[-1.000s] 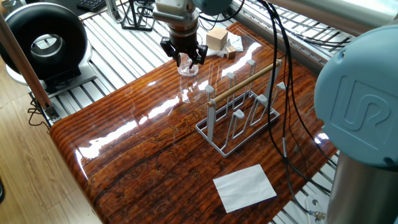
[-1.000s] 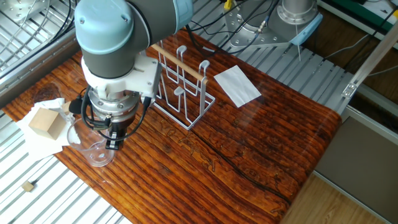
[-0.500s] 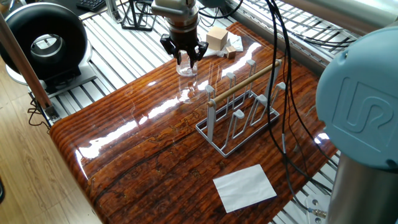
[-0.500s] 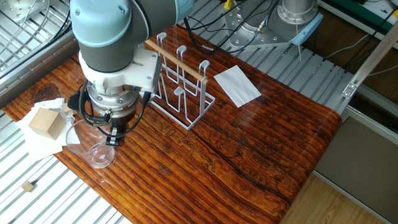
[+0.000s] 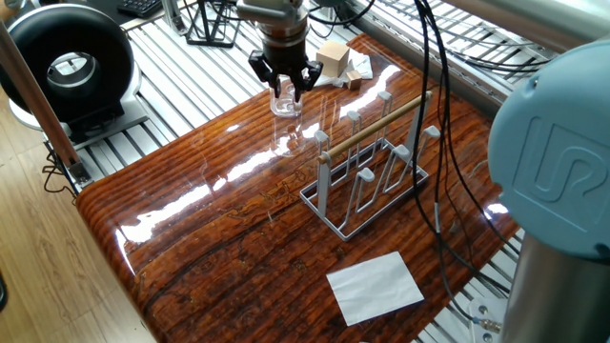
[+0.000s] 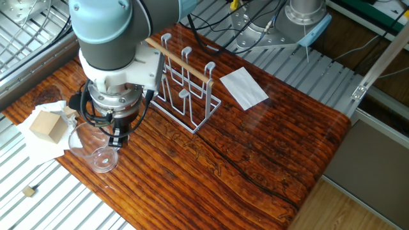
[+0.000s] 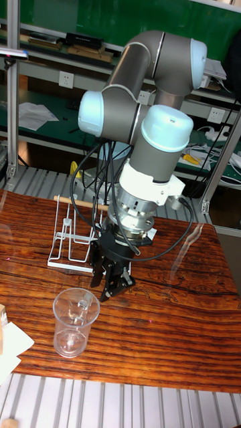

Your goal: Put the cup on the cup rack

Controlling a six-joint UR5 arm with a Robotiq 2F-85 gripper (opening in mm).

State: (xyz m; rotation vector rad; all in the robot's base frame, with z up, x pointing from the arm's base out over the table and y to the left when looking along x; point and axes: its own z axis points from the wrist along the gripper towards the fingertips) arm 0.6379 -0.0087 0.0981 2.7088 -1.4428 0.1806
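Here, the cup [image 7: 75, 322] stands upright on the wooden table [image 5: 229, 248], at lower left in the tall fixed view and towards the top centre in one fixed view [image 5: 286, 119]; in the other fixed view it sits at left, near the table's edge [image 6: 102, 156]; the gripper [image 7: 114, 284] hangs just beside and above it, fingers about half open with nothing between them, clear of the glass; the cup rack [image 5: 372, 171] stands right of centre in one fixed view, empty-pegged, its wooden rod across the top; a white sheet of paper [image 5: 375, 286] lies at lower right; a wooden block [image 6: 46, 126] rests at far left in the other fixed view.
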